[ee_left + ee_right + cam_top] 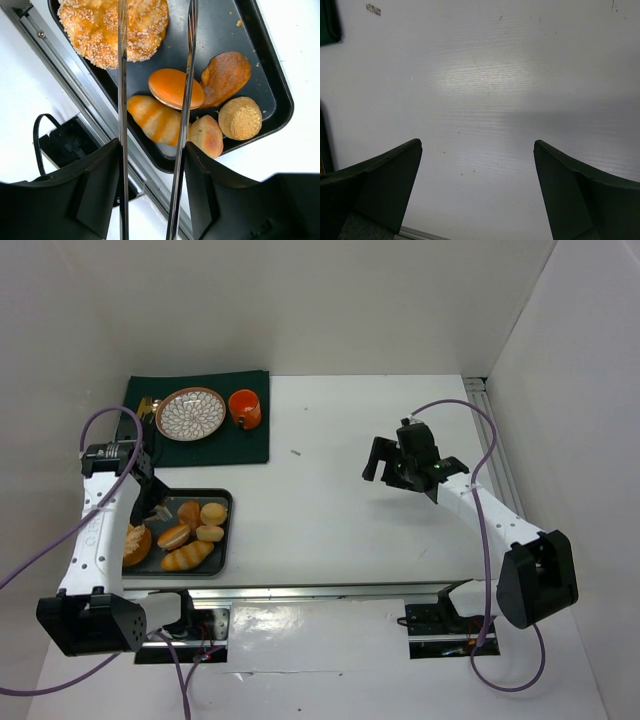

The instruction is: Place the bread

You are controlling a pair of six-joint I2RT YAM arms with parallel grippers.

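The bread (112, 27), a large round seeded golden bun, lies at the left end of the black tray (265, 75). In the top view the bread (137, 543) is partly hidden by my left arm. My left gripper (152, 145) grips a pair of metal tongs (123, 100). The tong arms stand apart over the tray with nothing between them, and their tips run past the frame's top edge, over the bread. My right gripper (477, 142) hangs open above bare white table, far to the right (385, 460).
On the tray also lie a long ridged loaf (155, 120), an orange smooth bun (175, 87), a brown pastry (225, 77) and two small buns (241, 118). A patterned plate (190, 413) and an orange cup (245, 408) sit on a green mat (250, 445). A metal rail (320, 590) runs along the near edge.
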